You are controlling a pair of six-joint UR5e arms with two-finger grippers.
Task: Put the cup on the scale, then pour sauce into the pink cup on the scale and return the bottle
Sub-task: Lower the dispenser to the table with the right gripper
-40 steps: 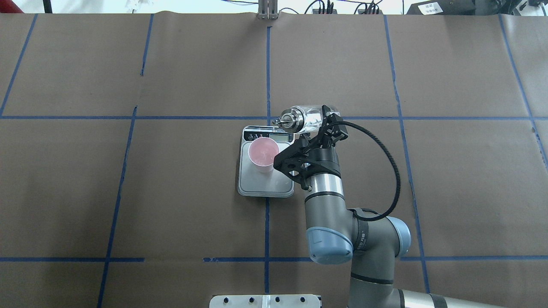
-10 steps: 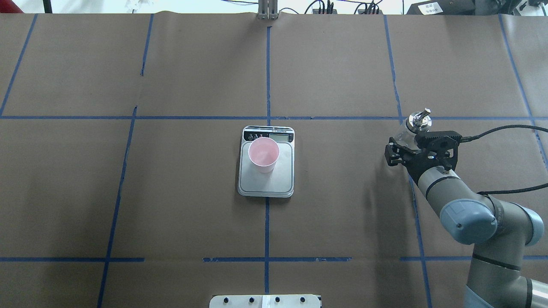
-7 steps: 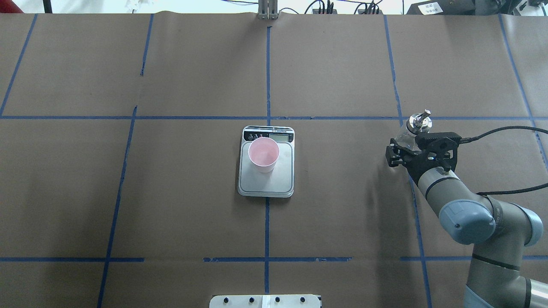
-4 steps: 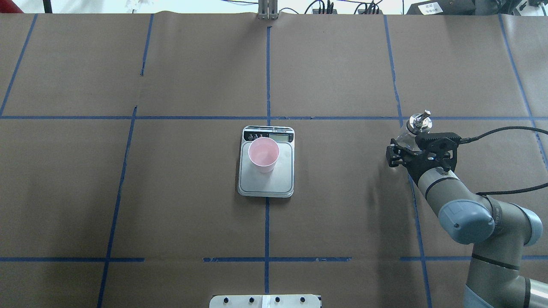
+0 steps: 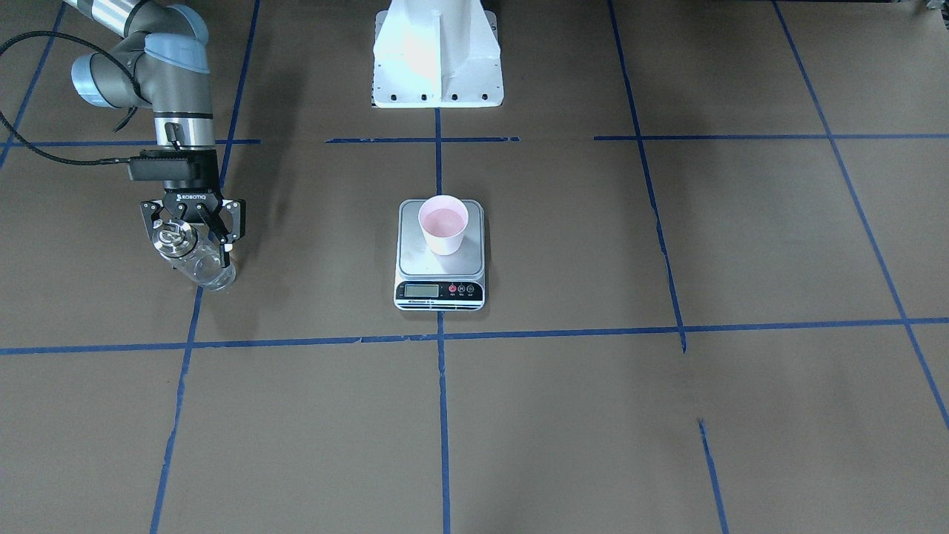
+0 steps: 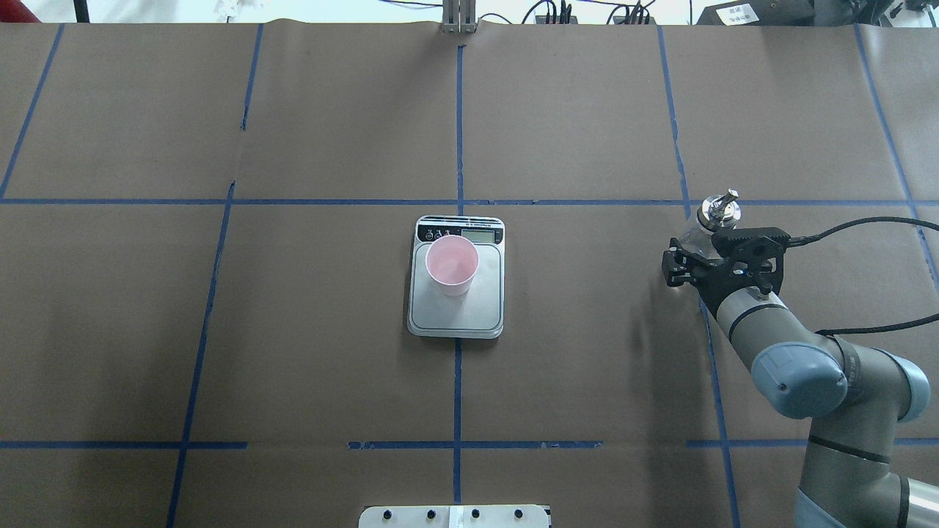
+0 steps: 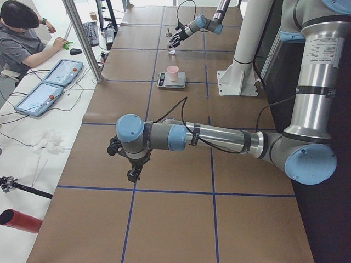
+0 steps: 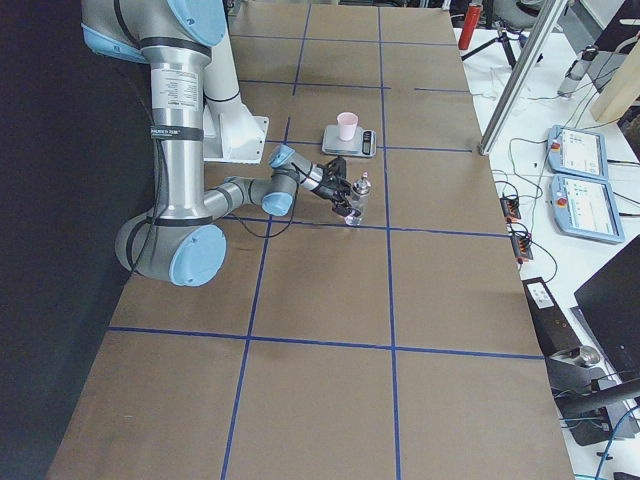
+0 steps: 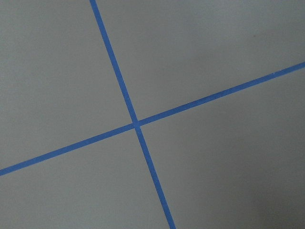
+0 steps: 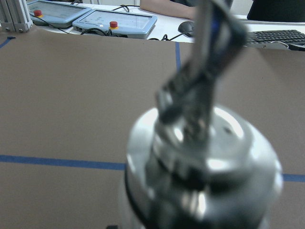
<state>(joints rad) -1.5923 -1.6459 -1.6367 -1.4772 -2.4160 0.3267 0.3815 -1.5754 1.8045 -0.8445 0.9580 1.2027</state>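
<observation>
The pink cup stands upright on the scale at mid-table, near its display end. The clear glass bottle with its silver spout cap stands upright far to the robot's right, on a blue tape line. My right gripper is shut on the bottle's body, below the cap. The cap fills the right wrist view, blurred. My left gripper shows only in the exterior left view, high above bare table, and I cannot tell whether it is open or shut.
Brown paper with blue tape lines covers the table. The white robot base stands at the robot's edge of the table. An operator and tablets are beyond the far edge.
5.5 s ago the right gripper held the bottle tilted beside the cup at the scale. It has carried the bottle to the right and stood it upright; over the last second it has barely moved.
</observation>
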